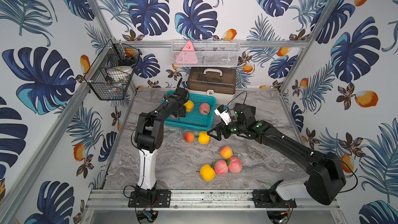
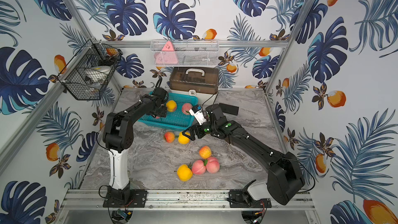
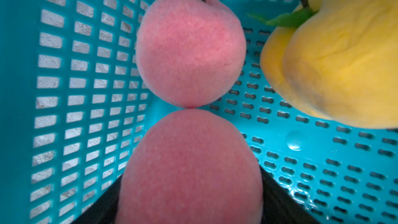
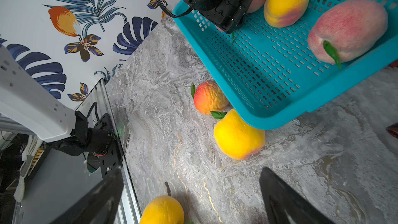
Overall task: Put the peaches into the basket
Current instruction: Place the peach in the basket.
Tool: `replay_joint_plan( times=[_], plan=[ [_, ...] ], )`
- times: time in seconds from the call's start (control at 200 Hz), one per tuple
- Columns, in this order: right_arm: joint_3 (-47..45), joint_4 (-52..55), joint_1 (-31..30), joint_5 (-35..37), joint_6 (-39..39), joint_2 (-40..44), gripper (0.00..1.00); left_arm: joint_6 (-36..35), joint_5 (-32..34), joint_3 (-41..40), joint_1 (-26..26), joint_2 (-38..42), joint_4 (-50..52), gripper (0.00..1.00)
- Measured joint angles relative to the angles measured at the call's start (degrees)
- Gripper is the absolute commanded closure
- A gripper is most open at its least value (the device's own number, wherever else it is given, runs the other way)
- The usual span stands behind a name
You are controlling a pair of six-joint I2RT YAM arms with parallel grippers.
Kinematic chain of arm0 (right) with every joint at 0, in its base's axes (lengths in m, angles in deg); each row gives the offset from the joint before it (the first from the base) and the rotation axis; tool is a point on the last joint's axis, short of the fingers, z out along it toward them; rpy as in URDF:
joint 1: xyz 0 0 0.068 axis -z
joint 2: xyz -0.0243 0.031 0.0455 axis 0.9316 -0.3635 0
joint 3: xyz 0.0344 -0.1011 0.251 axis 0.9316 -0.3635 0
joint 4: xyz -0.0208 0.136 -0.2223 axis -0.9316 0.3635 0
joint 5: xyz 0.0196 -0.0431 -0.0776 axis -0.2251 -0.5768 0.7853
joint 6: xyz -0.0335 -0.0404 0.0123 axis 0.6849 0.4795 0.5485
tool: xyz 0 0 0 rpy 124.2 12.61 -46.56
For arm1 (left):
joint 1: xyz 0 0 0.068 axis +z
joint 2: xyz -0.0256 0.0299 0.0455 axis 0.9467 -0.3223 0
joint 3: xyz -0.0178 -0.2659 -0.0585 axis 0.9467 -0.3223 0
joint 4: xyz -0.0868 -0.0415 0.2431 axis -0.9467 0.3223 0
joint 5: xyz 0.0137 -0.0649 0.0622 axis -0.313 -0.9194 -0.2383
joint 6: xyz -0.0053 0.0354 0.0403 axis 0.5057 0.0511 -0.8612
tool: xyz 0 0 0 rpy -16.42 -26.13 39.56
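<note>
In the basket [image 1: 195,119], by its lattice wall
Left gripper [image 1: 178,113] releases a pink peach [image 3: 189,164]; right gripper [image 1: 212,136] wide open, empty, above tabletop [image 1: 172,164].

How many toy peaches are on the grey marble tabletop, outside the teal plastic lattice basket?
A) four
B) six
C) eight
B: an orange-red peach and a yellow peach lie by the teal plastic basket's rim, and four more peaches cluster farther from it.
</note>
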Motion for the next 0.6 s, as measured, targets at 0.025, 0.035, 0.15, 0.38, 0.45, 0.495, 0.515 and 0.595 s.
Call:
replay_joint_plan(
  times=[0.025,0.035,0.15,0.38,0.45,0.495,0.515,0.595],
  plan=[
    [-0.2,0.0,0.1,0.0,0.0,0.1,0.00,0.0,0.0,0.0,0.0,-0.1,0.0,0.22],
    [-0.2,0.0,0.1,-0.1,0.0,0.1,0.00,0.0,0.0,0.0,0.0,-0.2,0.0,0.22],
    [-0.5,0.0,0.5,-0.4,0.0,0.4,0.00,0.0,0.0,-0.2,0.1,-0.5,-0.2,0.21],
    [-0.6,0.0,1.0,-1.0,-0.2,0.7,0.00,0.1,-0.7,-0.3,0.1,-1.2,-0.3,0.21],
    [-0.6,0.0,1.1,-1.1,-0.2,0.9,0.00,0.1,-0.9,-0.3,0.1,-1.4,-0.3,0.21],
    [-0.6,0.0,1.2,-1.1,-0.2,1.1,0.00,0.1,-1.0,-0.3,0.1,-1.4,-0.3,0.20],
    [-0.6,0.0,1.2,-1.1,-0.2,1.2,0.00,0.1,-1.0,-0.3,0.1,-1.4,-0.3,0.20],
    [-0.6,0.1,1.3,-1.1,-0.2,1.5,0.00,0.1,-1.1,-0.3,0.2,-1.5,-0.3,0.19]
  ],
)
